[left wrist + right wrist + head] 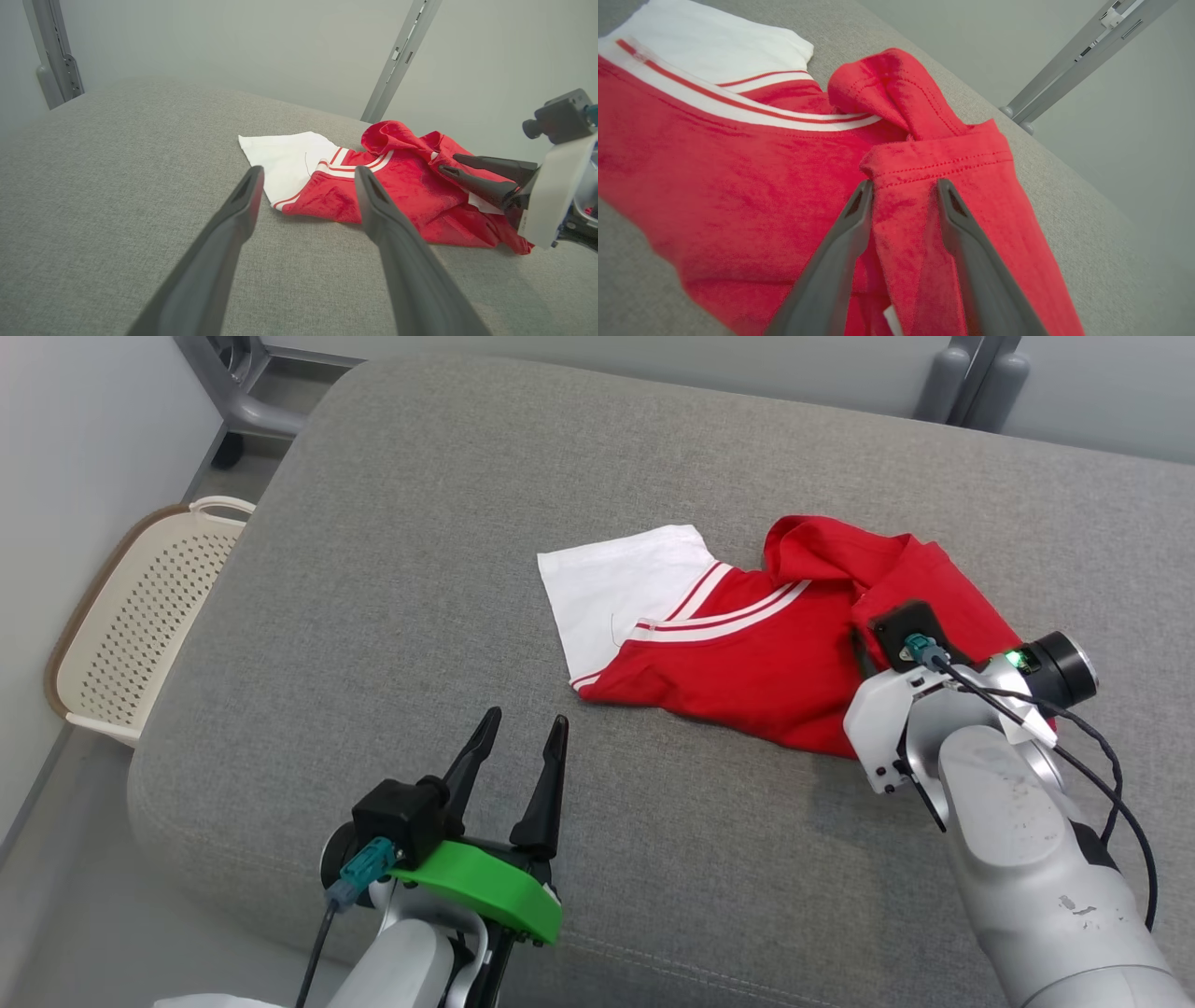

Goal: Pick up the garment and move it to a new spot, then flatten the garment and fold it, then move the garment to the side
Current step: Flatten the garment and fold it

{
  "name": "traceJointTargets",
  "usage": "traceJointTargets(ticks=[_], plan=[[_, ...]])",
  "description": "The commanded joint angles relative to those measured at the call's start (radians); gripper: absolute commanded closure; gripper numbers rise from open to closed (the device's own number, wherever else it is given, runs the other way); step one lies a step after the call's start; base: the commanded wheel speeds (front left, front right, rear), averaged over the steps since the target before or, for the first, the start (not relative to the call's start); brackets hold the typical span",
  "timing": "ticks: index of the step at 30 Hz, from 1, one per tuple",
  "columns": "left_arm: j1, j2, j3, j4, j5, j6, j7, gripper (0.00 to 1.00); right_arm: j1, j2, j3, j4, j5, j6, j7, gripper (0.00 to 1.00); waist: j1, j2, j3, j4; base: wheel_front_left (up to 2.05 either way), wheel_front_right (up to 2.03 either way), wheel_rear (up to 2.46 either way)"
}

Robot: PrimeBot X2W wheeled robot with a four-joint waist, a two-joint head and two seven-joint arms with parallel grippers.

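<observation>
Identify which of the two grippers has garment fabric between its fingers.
The right gripper: a red fold of the garment lies between its fingers, while the left gripper is open over bare cushion.

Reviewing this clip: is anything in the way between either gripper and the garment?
Nothing visible. The right gripper is at the garment, its jaws apart on either side of a stitched red fold. Between the left gripper and the garment lies bare grey cushion, with no object on that stretch.
</observation>
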Motion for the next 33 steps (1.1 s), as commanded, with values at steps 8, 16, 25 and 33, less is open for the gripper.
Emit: traceJointTargets(ticks=[8,16,25,33], plan=[[0.02,-0.013,0.042,0.004,0.03,-0.014,-0.002,0.0,-0.043,-0.006,-0.084,0.032,0.069,-0.001,-0.068,1.0,0.0,0.0,0.005,-0.04,0.0,0.0,0.0],[0.043,-0.004,0.087,-0.031,0.074,-0.015,-0.002,0.0,-0.058,-0.005,-0.218,0.054,0.272,-0.001,-0.141,1.0,0.0,0.0,-0.012,-0.126,0.0,0.0,0.0],[0.071,0.013,0.115,-0.07,0.097,-0.016,-0.002,0.0,-0.074,-0.005,-0.314,0.12,0.424,-0.001,-0.155,1.0,0.0,0.0,-0.006,-0.165,0.0,0.0,0.0],[0.079,0.02,0.124,-0.078,0.1,-0.016,-0.002,0.0,-0.078,-0.017,-0.384,0.144,0.494,-0.001,-0.167,1.0,0.0,0.0,0.002,-0.167,0.0,0.0,0.0]])
